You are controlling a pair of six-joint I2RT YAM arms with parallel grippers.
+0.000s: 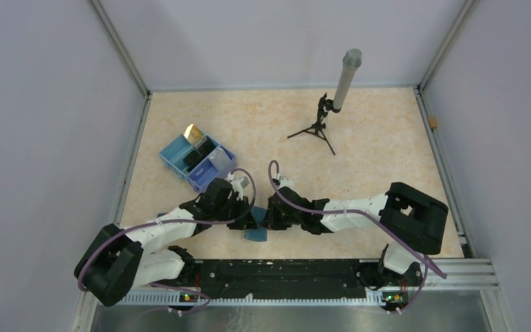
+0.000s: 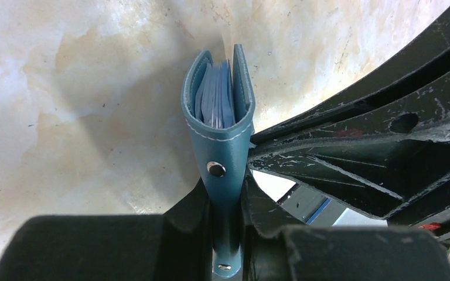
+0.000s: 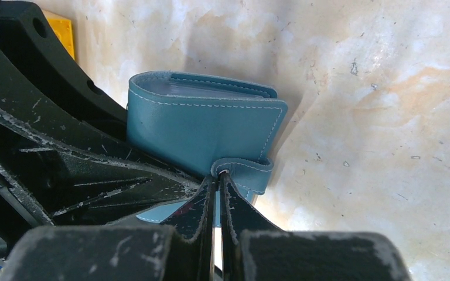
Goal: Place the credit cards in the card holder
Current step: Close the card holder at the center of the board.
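The teal card holder (image 1: pixel 256 233) is folded and held between both grippers near the table's front middle. My left gripper (image 2: pixel 229 187) is shut on its spine side, by the snap stud; pale blue pockets (image 2: pixel 215 99) show inside it. My right gripper (image 3: pixel 218 175) is shut on the holder's clasp strap (image 3: pixel 246 170), with the holder's body (image 3: pixel 205 126) just beyond. In the top view the left gripper (image 1: pixel 245 214) and right gripper (image 1: pixel 271 214) meet over it. A gold card (image 1: pixel 193 132), a black card (image 1: pixel 198 155) and a silvery card (image 1: pixel 216 158) lie in the blue tray.
The blue partitioned tray box (image 1: pixel 174 155) stands at the left behind the left arm. A small tripod with a grey cylinder (image 1: pixel 333 107) stands at the back centre. A yellow block (image 3: pixel 58 32) shows beyond the right fingers. Walls close in the table.
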